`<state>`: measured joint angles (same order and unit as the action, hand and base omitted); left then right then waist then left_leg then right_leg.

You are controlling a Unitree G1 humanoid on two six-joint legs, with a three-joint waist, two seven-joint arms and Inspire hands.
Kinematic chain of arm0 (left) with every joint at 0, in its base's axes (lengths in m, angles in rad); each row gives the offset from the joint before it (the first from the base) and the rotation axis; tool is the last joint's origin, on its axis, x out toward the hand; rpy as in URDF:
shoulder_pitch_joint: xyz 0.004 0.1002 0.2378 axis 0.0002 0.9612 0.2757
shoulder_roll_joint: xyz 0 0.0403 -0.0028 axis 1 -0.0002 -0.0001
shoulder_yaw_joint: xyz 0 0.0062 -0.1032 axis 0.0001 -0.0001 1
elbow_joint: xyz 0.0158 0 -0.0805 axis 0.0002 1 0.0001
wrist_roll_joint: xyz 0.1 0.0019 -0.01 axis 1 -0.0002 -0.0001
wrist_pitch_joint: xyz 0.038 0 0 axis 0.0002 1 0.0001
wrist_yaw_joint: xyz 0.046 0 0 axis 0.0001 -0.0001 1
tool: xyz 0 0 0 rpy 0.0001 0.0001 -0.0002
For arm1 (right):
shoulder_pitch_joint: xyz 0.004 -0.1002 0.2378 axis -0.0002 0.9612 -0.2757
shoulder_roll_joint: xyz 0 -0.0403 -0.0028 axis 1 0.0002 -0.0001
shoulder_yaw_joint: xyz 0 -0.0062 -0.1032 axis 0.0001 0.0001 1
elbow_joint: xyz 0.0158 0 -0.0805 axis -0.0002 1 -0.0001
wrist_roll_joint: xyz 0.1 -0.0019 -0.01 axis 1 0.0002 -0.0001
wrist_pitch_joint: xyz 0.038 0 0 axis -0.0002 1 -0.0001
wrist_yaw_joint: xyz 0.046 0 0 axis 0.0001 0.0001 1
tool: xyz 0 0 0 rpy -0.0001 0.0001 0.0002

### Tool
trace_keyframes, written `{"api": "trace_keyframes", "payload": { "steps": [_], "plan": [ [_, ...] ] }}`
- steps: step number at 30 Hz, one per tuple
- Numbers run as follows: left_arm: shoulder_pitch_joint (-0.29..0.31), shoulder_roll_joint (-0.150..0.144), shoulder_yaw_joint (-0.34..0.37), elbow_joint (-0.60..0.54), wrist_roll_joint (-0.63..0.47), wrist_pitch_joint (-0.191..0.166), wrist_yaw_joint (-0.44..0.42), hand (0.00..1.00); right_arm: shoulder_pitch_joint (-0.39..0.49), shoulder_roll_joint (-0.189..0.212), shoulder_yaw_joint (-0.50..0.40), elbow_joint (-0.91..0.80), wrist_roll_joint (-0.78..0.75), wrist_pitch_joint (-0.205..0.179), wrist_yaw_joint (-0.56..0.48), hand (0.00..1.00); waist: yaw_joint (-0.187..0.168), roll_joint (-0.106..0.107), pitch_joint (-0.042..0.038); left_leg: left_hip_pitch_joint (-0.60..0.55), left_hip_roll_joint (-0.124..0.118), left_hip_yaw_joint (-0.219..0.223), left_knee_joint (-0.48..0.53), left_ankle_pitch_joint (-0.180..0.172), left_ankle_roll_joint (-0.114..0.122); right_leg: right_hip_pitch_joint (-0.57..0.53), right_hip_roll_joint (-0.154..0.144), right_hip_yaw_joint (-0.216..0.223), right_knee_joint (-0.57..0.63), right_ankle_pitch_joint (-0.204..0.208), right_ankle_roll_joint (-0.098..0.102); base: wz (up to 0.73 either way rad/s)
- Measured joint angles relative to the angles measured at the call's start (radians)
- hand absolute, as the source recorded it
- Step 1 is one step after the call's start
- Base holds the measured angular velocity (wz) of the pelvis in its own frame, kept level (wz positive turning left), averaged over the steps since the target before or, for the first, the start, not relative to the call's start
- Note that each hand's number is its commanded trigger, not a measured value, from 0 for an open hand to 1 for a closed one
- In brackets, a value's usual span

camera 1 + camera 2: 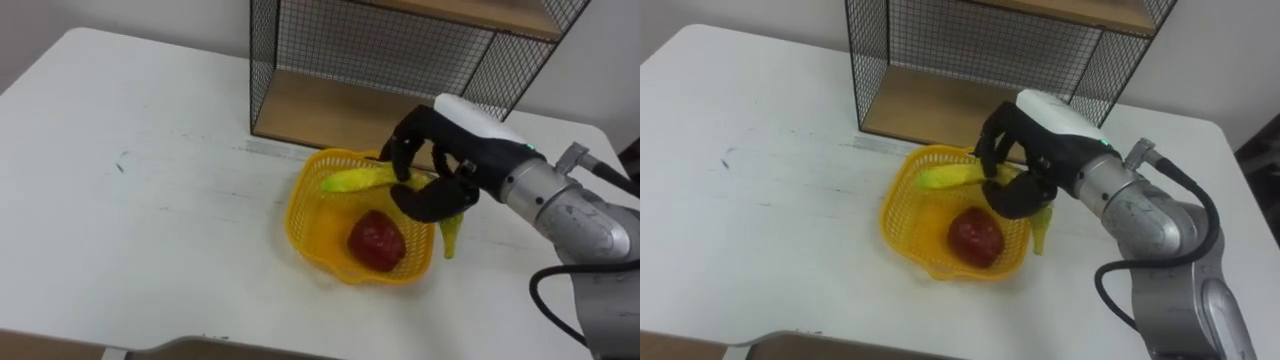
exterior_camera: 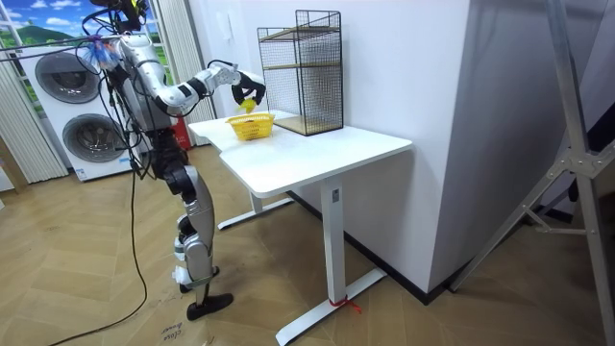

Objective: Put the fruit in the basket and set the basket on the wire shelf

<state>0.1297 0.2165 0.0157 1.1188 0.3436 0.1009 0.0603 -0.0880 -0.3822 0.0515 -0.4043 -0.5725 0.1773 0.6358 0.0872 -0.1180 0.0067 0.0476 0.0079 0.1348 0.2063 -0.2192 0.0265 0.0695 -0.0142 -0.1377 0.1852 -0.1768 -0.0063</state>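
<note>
Fruit is partly in place in the left eye view. A red fruit (image 1: 377,241) lies on the bottom of the yellow basket (image 1: 297,215), which stands on the white table (image 1: 150,190) just in front of the wire shelf (image 1: 330,115). The right hand (image 1: 432,160) comes in from the right and is over the far right part of the basket. Its fingers and thumb are curled round the banana bunch (image 1: 358,180). One banana points to the left across the inside of the basket, and another seems to hang down outside the right rim.

In the room view the robot stands at the end of the table, on the room view's left, with washing machines (image 2: 77,115) behind it. Its right arm is stretched out and the hand holds the bunch a little above the basket. The shelf is near the basket, on the room view's right.

The right eye view shows the same grip, with the thumb below the bunch and the fingers above it. The tip of the hanging banana is beside the basket wall, on the outer side.

I think the danger is in the release. If the hand lets go here, the hanging banana could pull the bunch over the rim onto the table. The basket also looks light, so a finger that catches its rim could drag or tip it, and the red fruit could roll out.
</note>
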Motion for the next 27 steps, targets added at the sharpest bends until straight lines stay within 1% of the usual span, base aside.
{"api": "trace_keyframes", "payload": {
  "steps": [6, 8, 10, 22, 24, 27],
  "plan": [
    [0.0, 0.0, 0.0, 0.0, 0.0, 0.0, 0.0, 0.0, 0.0, 0.013, 0.005, 0.0, 0.0, 0.0, 0.0, 0.0, 0.001, -0.001, 0.0022, 0.0, 0.0, -0.001, -0.001, 0.0, 0.0, -0.001, 0.0, 0.0, 0.0, 0.0, 0.0, 0.0],
    [-0.001, 0.0, 0.0, 0.0, 0.0, 0.0, 0.0, 0.0, 0.0, 0.015, 0.005, 0.0, 0.0, 0.0, 0.0, 0.0, 0.001, -0.006, 0.0062, -0.001, 0.0, -0.001, -0.001, 0.0, 0.0, -0.001, 0.0, 0.0, 0.0, 0.0, 0.0, 0.0],
    [-0.001, 0.0, 0.0, 0.0, 0.0, 0.0, 0.0, 0.0, 0.0, 0.015, 0.006, 0.0, 0.0, 0.0, 0.0, 0.0, 0.001, -0.008, 0.0069, -0.002, 0.0, -0.001, -0.001, 0.0, 0.0, -0.002, 0.0, -0.001, 0.0, 0.0, 0.0, 0.0],
    [-0.002, 0.0, 0.0, -0.001, -0.001, 0.0, -0.001, 0.0, 0.0, 0.018, 0.006, 0.0, 0.0, 0.001, 0.0, 0.0, 0.0, -0.007, 0.0072, -0.001, 0.0, -0.001, -0.002, 0.0, 0.0, -0.003, 0.0, 0.0, -0.001, 0.0, 0.0, 0.0],
    [-0.002, -0.001, 0.0, -0.001, -0.004, 0.001, 0.0, 0.0, 0.0, 0.024, 0.006, 0.0, 0.002, 0.007, 0.0, 0.0, 0.0, -0.006, 0.0068, -0.001, 0.0, -0.001, -0.002, 0.0, 0.0, -0.003, 0.0, 0.0, -0.001, 0.0, 0.0, 0.0],
    [-0.002, -0.002, 0.003, -0.001, -0.041, 0.001, 0.001, 0.0, 0.001, 0.036, 0.006, 0.004, 0.01, 0.022, -0.002, 0.0, -0.001, -0.005, 0.0064, -0.001, 0.0, -0.001, -0.003, 0.0, 0.0, -0.001, 0.0, 0.0, -0.001, 0.0, 0.0, 0.0]
  ]
}}
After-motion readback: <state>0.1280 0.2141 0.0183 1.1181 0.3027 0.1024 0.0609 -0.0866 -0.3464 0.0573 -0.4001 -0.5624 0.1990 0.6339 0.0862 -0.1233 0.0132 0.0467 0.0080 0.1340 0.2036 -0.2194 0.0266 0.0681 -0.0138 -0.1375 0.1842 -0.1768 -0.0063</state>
